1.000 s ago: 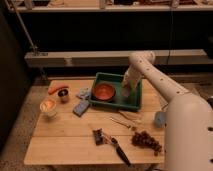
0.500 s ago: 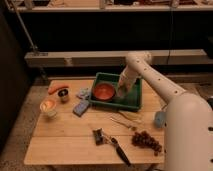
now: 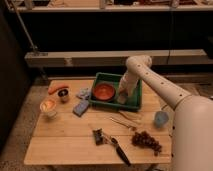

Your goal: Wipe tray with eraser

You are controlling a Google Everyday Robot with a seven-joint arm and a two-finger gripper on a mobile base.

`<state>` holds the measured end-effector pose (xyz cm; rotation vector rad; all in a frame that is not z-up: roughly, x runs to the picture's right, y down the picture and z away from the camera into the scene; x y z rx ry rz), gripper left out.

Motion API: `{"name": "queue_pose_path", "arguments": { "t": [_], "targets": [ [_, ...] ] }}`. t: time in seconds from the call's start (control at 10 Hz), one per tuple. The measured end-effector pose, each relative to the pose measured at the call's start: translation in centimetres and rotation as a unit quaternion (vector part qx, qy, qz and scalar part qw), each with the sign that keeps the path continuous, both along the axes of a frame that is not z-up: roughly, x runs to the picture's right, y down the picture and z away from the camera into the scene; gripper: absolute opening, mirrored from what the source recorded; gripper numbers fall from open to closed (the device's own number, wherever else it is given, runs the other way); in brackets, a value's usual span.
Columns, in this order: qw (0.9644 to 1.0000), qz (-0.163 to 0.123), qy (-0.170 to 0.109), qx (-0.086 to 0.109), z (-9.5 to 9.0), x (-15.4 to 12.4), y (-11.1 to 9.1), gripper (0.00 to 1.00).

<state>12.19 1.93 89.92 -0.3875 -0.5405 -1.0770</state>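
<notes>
Dark-green plastic sits right under my pincer (image 3: pixel 122 96): it is down inside the tray (image 3: pixel 114 106), over the right-hand part of its floor, and it is together, though I cannot tell whether it is clamped on anything thin. The orange-red bowl (image 3: pixel 104 92) stands in the tray just left of the pincer. I reckon a stroke that way would knock it, and a hard press could skid the tray on the wooden table (image 3: pixel 65 140). The tray lies flat, open side up, with its long axis running left-right, roughly along the table's front edge.
</notes>
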Motion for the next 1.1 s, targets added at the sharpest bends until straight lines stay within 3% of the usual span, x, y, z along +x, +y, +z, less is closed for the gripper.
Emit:
{"name": "queue_pose_path", "arguments": {
  "t": [0.4,1.1],
  "targets": [
    [0.9997,-0.006,0.022,-0.002,0.0,1.9,1.0,0.0],
    [0.9982,0.004,0.058,0.016,1.6,4.3,-1.9,0.0]
  ]
}}
